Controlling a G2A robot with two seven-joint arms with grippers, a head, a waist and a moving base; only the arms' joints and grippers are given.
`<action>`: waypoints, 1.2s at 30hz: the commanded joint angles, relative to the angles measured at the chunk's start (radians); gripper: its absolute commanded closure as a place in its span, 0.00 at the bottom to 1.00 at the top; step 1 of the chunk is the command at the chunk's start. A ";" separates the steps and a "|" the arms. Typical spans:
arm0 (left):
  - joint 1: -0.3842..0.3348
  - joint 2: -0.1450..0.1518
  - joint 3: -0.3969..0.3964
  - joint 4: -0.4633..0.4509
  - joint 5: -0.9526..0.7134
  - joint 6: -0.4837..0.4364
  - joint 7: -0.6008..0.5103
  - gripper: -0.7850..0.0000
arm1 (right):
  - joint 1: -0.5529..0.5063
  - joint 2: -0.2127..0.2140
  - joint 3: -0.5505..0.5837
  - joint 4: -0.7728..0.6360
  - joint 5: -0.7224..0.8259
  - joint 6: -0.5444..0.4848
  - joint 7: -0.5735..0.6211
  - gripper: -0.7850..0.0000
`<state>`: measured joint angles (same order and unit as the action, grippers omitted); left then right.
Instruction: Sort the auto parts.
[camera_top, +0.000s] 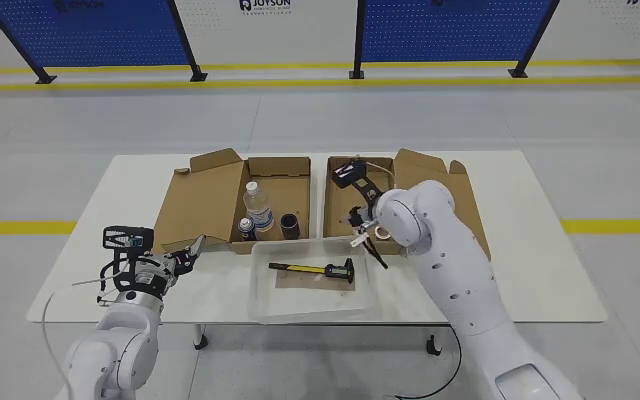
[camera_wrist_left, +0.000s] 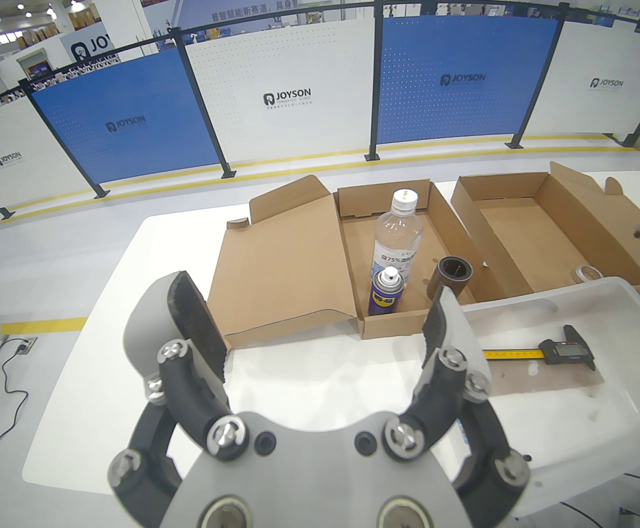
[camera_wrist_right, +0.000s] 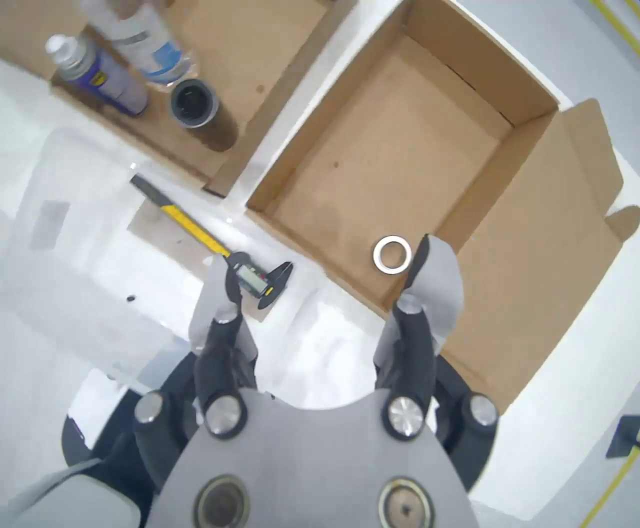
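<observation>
Hanging at the lower left of the top view, the left hand (camera_top: 188, 256) has its fingers spread and empty, well apart from the clear tray (camera_top: 260, 295) on the surface. At centre frame the caliper (camera_top: 318, 270) lies in that tray, its long axis running left to right and its dark head at the right end. Just up and right of that head hovers the right hand (camera_top: 362, 236), fingers likewise spread and empty; it looks the nearer one for a pickup. The bottle (camera_top: 257, 205) and spray can (camera_top: 246, 228) in the left box (camera_top: 290, 190) carry printed labels.
</observation>
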<state>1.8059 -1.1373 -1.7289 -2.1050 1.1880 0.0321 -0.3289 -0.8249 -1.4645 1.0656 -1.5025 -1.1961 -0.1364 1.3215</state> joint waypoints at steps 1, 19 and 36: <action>0.000 0.000 0.000 0.000 0.000 0.000 0.000 0.00 | -0.027 0.005 -0.003 -0.065 0.010 -0.046 0.031 0.03; 0.000 0.000 0.000 0.000 0.000 0.000 0.000 0.00 | -0.032 0.028 -0.143 0.032 0.234 -0.268 0.094 0.05; 0.000 0.000 0.000 0.000 0.000 0.000 0.000 0.00 | 0.101 -0.020 -0.341 0.379 0.183 -0.237 0.006 0.21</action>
<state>1.8059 -1.1373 -1.7289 -2.1050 1.1880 0.0321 -0.3289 -0.7294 -1.4801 0.7369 -1.1423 -1.0068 -0.3739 1.3369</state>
